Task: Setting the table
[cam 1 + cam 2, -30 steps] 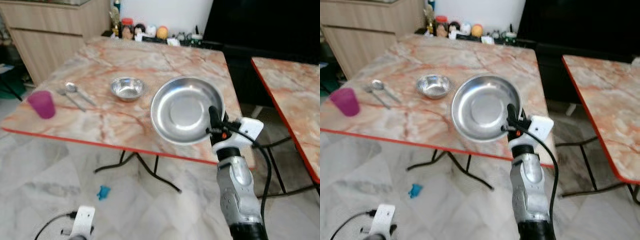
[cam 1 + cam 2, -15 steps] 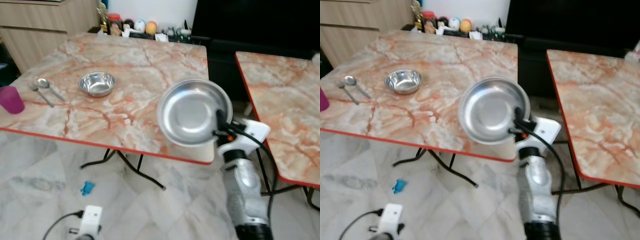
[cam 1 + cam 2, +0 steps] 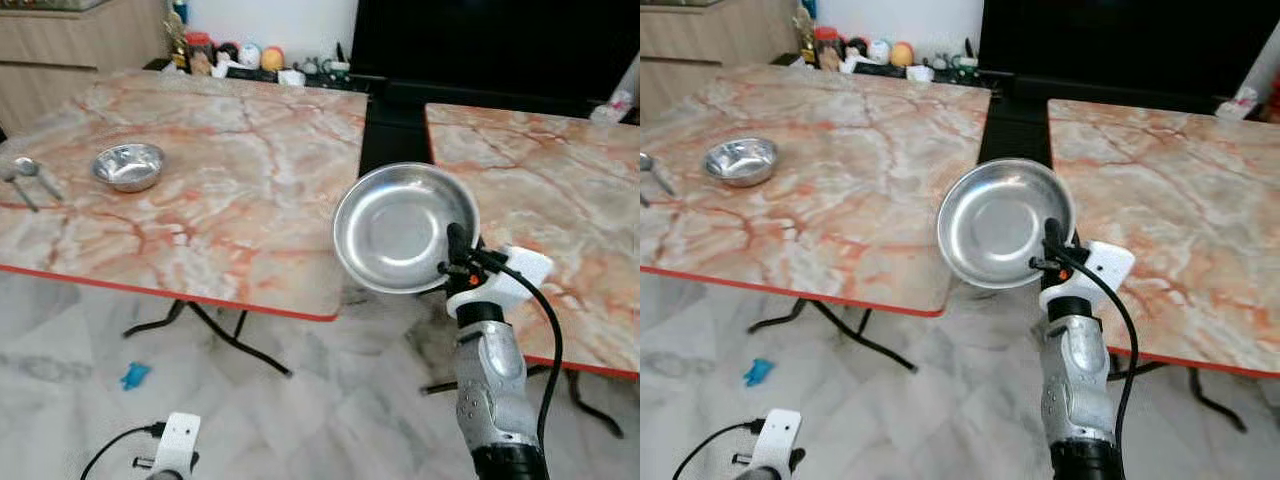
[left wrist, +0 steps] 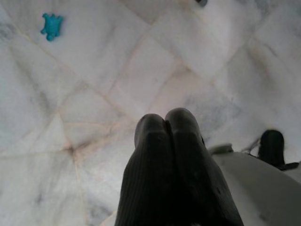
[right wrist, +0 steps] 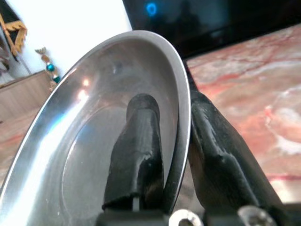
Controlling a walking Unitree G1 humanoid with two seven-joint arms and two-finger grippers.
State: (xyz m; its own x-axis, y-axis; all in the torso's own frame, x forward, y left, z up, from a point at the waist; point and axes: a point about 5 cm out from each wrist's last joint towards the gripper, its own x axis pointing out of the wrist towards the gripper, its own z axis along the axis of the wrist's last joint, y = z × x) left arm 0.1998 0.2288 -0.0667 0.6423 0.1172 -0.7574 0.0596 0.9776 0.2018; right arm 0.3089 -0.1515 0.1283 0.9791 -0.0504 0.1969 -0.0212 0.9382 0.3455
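My right gripper (image 3: 458, 250) is shut on the rim of a round steel plate (image 3: 405, 228), which tilts up in the air in front of the gap between two marble-topped tables. In the right wrist view one finger (image 5: 136, 150) lies inside the plate (image 5: 80, 155) and the other behind its rim. A small steel bowl (image 3: 128, 166) sits on the left table (image 3: 240, 210), with a spoon and fork (image 3: 25, 178) at its far left edge. My left gripper (image 4: 164, 127) hangs idle over the floor, fingers pressed together.
The right table (image 3: 560, 190) has a bare marble top. Small jars and ornaments (image 3: 250, 58) stand on a low stand behind the left table, before a dark screen (image 3: 490, 45). A blue scrap (image 3: 134, 375) lies on the tiled floor near the black table legs (image 3: 215, 335).
The camera has swung right: the left table, bowl and cutlery slid left, the pink cup left the picture, and more of the right table shows. The plate stays in my right gripper.
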